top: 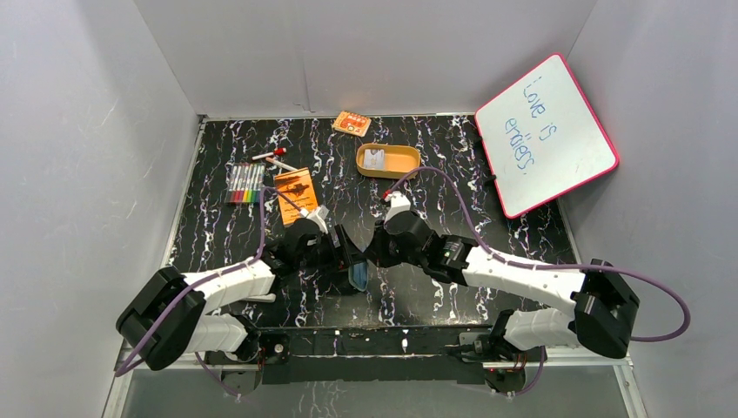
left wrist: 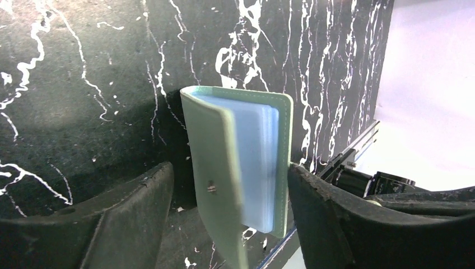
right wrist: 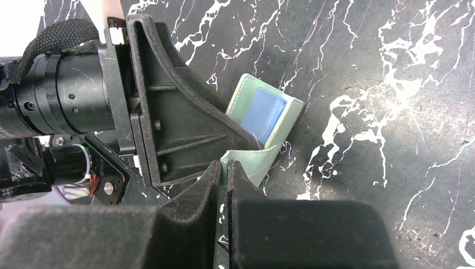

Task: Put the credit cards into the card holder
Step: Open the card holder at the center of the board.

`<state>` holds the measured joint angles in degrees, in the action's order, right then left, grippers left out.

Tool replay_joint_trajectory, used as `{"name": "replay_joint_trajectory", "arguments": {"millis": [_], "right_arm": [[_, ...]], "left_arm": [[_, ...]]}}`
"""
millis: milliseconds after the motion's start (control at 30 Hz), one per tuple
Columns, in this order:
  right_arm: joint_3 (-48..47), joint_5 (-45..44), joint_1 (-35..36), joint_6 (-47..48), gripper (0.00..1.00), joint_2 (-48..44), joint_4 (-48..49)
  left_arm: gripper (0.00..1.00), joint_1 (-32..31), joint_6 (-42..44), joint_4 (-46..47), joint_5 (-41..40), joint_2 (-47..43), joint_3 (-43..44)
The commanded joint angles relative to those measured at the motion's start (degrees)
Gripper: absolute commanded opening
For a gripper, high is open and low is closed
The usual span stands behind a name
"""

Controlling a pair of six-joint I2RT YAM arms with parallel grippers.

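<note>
1. Card holder hangs at centre frame, with its clear pockets showing.
2. Left gripper: jaws wide and straddling it. One finger touches the back cover, with a gap at the other. I judge this a brace, not a clamp.
3. Right gripper: jaws nearly closed, pinching the front cover's edge, probably to peel it open.
4. Credit cards lie pale in the tan tray, upper centre, well apart from the holder.

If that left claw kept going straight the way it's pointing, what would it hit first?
The green card holder, hanging between the open fingers of the left gripper; beyond it, probably the black marbled table, though depth is unclear.
</note>
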<state>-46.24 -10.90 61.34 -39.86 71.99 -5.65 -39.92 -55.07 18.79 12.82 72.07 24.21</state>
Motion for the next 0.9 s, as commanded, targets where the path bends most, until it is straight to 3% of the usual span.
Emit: {"name": "replay_joint_trajectory", "arguments": {"millis": [0,267,400,433,567,633,867], "right_arm": [[-0.13,0.82,0.09,0.08,0.00,-2.63,4.51],[2.02,-0.75,0.03,-0.72,0.00,-3.72,4.35],[2.79,-1.39,0.07,-0.93,0.00,-4.29,4.16],[2.94,-1.53,0.07,-0.96,0.00,-4.45,4.16],[3.25,-1.77,0.06,-1.02,0.00,-4.78,3.99],[3.33,-1.97,0.07,-1.03,0.00,-4.98,3.82],[4.19,-3.27,0.09,-0.79,0.00,-6.44,2.78]], "left_arm": [[0.67,0.03,1.36,-2.17,-0.63,-0.51,2.24],[0.34,0.02,1.30,-2.36,-0.73,-0.21,1.47],[0.29,0.03,1.19,-2.34,-0.69,-0.25,1.37],[0.31,0.04,1.16,-2.42,-0.65,-0.31,1.45],[0.58,0.07,1.28,-3.19,-0.60,-1.04,1.88],[0.66,0.02,1.55,-3.23,-0.75,-1.73,1.90],[0.68,0.03,2.00,-4.77,-1.51,-0.96,1.96]]}}
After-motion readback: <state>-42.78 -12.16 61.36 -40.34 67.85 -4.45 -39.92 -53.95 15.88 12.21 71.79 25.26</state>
